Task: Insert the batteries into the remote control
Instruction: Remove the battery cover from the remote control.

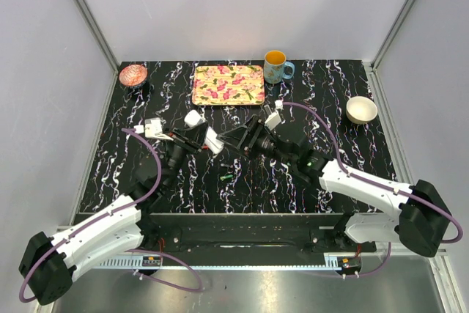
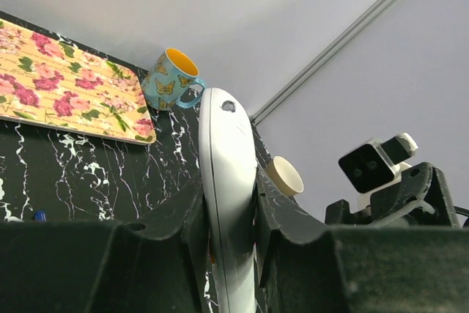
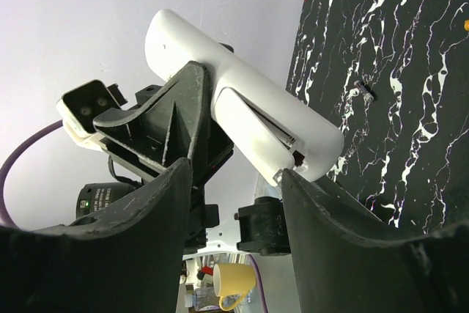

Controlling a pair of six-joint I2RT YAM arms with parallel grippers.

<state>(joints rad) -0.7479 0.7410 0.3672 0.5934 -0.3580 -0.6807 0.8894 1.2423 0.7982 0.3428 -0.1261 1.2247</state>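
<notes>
My left gripper is shut on the white remote control and holds it above the table, edge-on between the fingers in the left wrist view. In the right wrist view the remote points at my open right gripper. The remote's back cover panel stands slightly lifted, and one right fingertip touches its end. In the top view the right gripper sits just right of the remote. One slim dark-greenish battery lies on the table below, also in the right wrist view. The reddish battery is only partly visible.
A floral tray lies at the back centre, a butterfly mug to its right, a pink bowl at the back left and a white bowl at the right. Grey walls close in three sides.
</notes>
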